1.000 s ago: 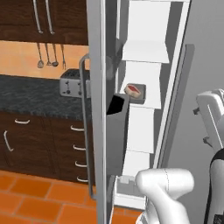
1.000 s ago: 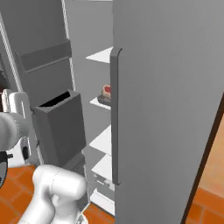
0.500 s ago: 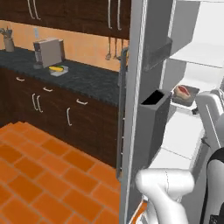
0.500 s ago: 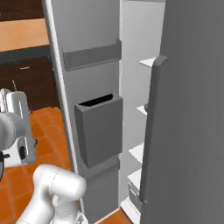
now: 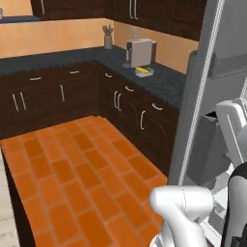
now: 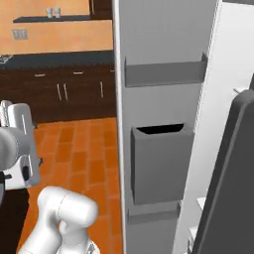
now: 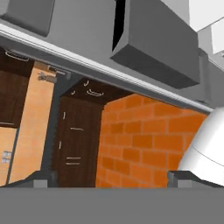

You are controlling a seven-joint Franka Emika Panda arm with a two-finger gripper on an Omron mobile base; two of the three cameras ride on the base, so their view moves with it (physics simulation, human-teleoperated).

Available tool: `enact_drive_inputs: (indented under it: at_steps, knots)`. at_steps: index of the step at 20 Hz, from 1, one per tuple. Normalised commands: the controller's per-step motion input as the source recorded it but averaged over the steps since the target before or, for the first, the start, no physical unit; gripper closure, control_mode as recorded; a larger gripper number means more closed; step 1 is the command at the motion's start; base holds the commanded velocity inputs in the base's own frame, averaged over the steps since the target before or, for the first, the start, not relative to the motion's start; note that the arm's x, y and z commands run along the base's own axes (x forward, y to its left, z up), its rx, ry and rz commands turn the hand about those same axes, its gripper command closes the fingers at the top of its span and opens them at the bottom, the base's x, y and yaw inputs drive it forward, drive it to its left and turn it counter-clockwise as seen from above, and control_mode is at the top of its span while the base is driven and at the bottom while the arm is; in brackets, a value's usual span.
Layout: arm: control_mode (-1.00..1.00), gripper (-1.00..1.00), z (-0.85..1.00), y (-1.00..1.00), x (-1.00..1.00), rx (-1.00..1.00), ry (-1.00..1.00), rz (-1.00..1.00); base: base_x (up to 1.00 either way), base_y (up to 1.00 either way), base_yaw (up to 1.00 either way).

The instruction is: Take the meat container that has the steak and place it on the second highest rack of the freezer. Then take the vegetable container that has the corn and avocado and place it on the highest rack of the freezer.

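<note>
1. Jaws [image 7: 109, 177] stand spread wide with nothing between them; in the hand view you see only their two dark tips low in the picture, aimed at brick floor and dark cabinets.
2. You have the freezer [image 6: 163, 99] close by: in the right base view its open door fills the centre, with a shallow door shelf at 12 o'clock and a deep grey door bin [image 6: 159, 163] at 6 o'clock of it.
3. In the left base view the vegetable container [image 5: 144, 71] sits far off on the dark worktop [image 5: 164, 82], at 1 o'clock of the picture, just in front of the coffee machine. Something yellow shows in it, likely the corn; the avocado is too small to tell.
4. Judged from this, the corn-and-avocado fetch is the step in hand.
5. Watch the door: the raised forearm [image 5: 236, 130] is very near it, so a swing could clip the bin.
6. Approach square, or the coffee machine may block the reach.
</note>
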Motion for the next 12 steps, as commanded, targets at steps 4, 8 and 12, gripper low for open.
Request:
enact_drive_inputs:
  at_steps: [4,8,12]
  knots:
    - [1.00,-1.00,0.00,0.00,0.00,0.00,0.00,0.00,-0.34,0.32,0.60]
    - [1.00,-1.00,0.00,0.00,0.00,0.00,0.00,0.00,-0.29,0.91,0.22]
    - [1.00,-1.00,0.00,0.00,0.00,0.00,0.00,0.00,0.56,0.86,0.00]
